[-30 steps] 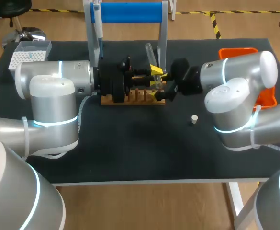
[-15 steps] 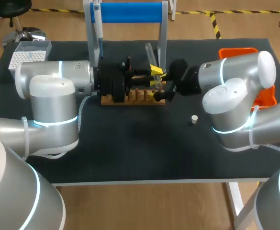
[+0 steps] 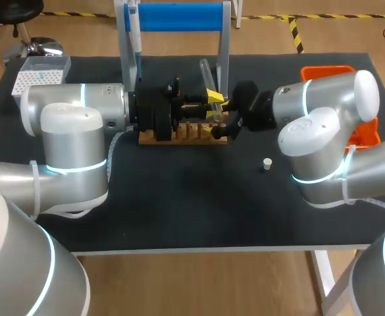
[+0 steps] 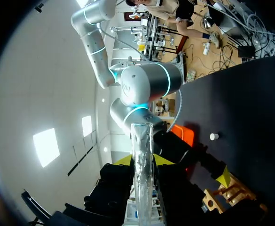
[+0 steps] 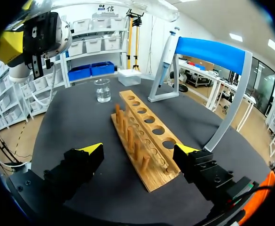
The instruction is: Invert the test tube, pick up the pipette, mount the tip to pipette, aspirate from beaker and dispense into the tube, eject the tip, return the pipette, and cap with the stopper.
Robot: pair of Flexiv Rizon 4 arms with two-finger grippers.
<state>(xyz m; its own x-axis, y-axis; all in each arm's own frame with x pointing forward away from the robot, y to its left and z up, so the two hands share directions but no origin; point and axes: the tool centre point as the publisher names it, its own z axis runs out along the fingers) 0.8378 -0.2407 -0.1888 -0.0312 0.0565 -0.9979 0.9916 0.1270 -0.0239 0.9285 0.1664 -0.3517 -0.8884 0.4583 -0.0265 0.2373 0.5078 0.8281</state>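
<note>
My left gripper (image 3: 211,105) hangs above the wooden rack (image 3: 184,133), shut on a clear test tube (image 3: 206,72) whose top leans toward the back. In the left wrist view the tube (image 4: 142,169) stands between the yellow fingertips (image 4: 122,160). My right gripper (image 3: 220,120) is open at the rack's right end, its fingers (image 5: 91,149) spread on either side of the rack (image 5: 144,136). The pipette (image 3: 134,33) hangs on the blue stand (image 3: 179,16). A beaker (image 5: 102,90) of water stands beyond the rack. The white stopper (image 3: 267,163) lies on the mat.
A box of tips (image 3: 37,72) sits at the back left corner. An orange tray (image 3: 370,135) is at the right edge, partly behind my right arm. The black mat in front of the rack is bare apart from the stopper.
My right arm has edged slightly left toward the rack. The left arm and the tube have kept still.
</note>
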